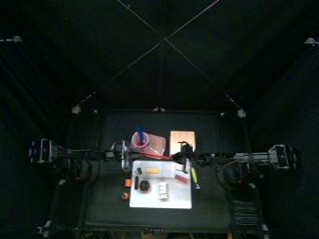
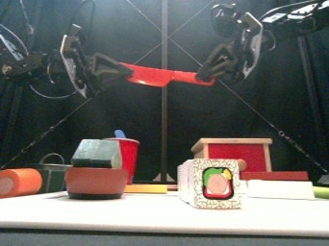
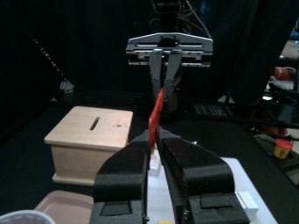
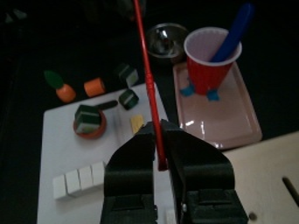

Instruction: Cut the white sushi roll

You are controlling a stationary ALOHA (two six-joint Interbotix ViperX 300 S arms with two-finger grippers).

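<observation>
We see a dim pen of black curtains, lit from above; the white board (image 1: 163, 183) glows pale. Our front view keeps the near sushi roll (image 2: 214, 184) crisp, and both wrist views show their jaws fairly sharply.

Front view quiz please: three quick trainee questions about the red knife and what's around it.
1. True or false: the red knife lies on the white board.
2. What stands in the red cup? A: a blue stick. B: a fork. C: nothing.
3. Which arm's fingers are clearly shut on the knife?

Key: 1 false, it is held up in the air between the two arms. 2 A. 3 the right gripper.
</observation>
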